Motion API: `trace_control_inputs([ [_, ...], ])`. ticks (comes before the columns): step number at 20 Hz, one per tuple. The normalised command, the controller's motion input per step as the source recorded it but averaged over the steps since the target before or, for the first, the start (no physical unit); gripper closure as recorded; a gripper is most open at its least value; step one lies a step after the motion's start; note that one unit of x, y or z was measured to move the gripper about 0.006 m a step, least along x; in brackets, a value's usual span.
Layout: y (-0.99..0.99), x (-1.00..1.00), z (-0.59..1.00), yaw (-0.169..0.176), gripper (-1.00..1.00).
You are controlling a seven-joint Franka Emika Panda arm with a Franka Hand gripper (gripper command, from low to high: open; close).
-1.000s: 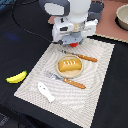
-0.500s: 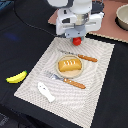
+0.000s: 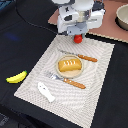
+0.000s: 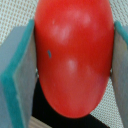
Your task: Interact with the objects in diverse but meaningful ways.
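Going from the exterior view's left: the yellow banana (image 3: 16,77) was parked on the dark table (image 3: 20,45), just off the striped placemat (image 3: 97,75). Next over, the small white piece (image 3: 46,92) was lying on the mat's near corner. A wooden-handled fork (image 3: 66,80) was set just beside the round plate (image 3: 70,72), and the scored bread loaf (image 3: 68,65) was sitting right on that plate. A wooden-handled knife (image 3: 80,56) was laid on the plate's far side. Way over at the exterior view's right, part of a bowl (image 3: 122,17) could be made out on a pinkish mat.

The red tomato (image 4: 72,55) was pinched in the gripper (image 3: 78,38), up above the far edge of the placemat. In the wrist view the two padded fingers (image 4: 17,75) were pressed against both sides of it, so the jaws were spread only as wide as the tomato itself.

So the step in hand looked like a carry, pick done, drop-off not yet done. Whether it was clear of the mat couldn't quite be told. For the next move, a free spot would probably need to be picked, maybe bare mat, and the tomato lowered gently, since round stuff would likely roll once let go.
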Motion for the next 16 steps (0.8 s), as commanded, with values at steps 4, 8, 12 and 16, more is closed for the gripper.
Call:
trace_control_inputs([
  [4,0.04,-0.14,0.99,-0.045,1.00],
  [8,0.00,-0.48,1.00,-0.044,1.00],
  [12,-0.10,-0.61,0.88,-0.024,1.00],
  [16,-0.32,-0.86,0.36,-0.006,1.00],
])
